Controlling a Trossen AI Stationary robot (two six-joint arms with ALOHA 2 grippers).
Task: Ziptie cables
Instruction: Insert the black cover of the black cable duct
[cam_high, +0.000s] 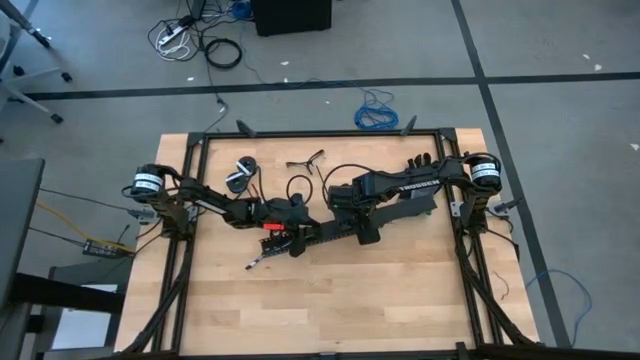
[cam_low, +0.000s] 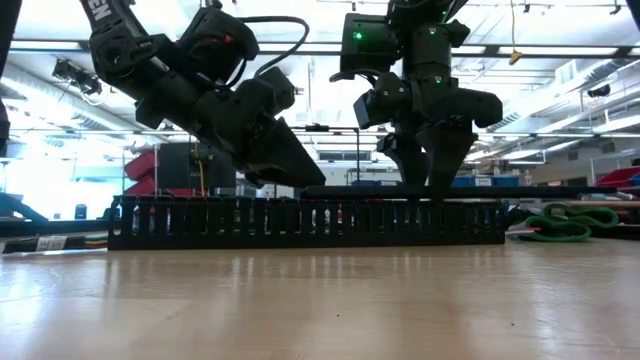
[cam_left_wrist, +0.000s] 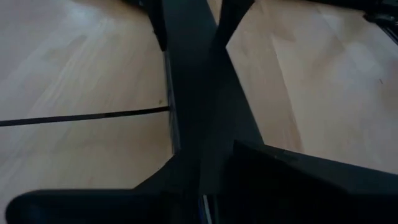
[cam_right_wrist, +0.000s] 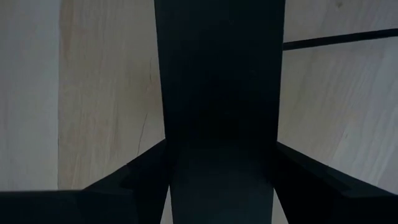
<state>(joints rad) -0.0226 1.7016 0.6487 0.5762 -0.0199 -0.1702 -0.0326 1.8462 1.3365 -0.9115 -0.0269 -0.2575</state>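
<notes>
A long wide black perforated strip lies slantwise on the table's middle and stands as a slotted wall in the low view. My left gripper is on its left part and my right gripper on its right part. Only the right one is shut on the strip. A thin black line, like a ziptie, lies on the wood in the left wrist view and the right wrist view. I can make out the wire bundle at the strip's left end in the high view. My left gripper has its two fingertips on top of the black strip, slanting down from the table's left, and the strip runs on past them. The strip's lower edge rests on the table. The contact itself is hidden by the gripper. My right gripper holds the strip's top between its two fingers, which stand on either side of its width. The fingers point down from above and lie across the strip. The strip lies along the table.
A black roll and some thin black pieces lie toward the far edge. A black frame borders the table. A green coiled cable shows to the right in the low view. Bare wood lies toward the near edge.
</notes>
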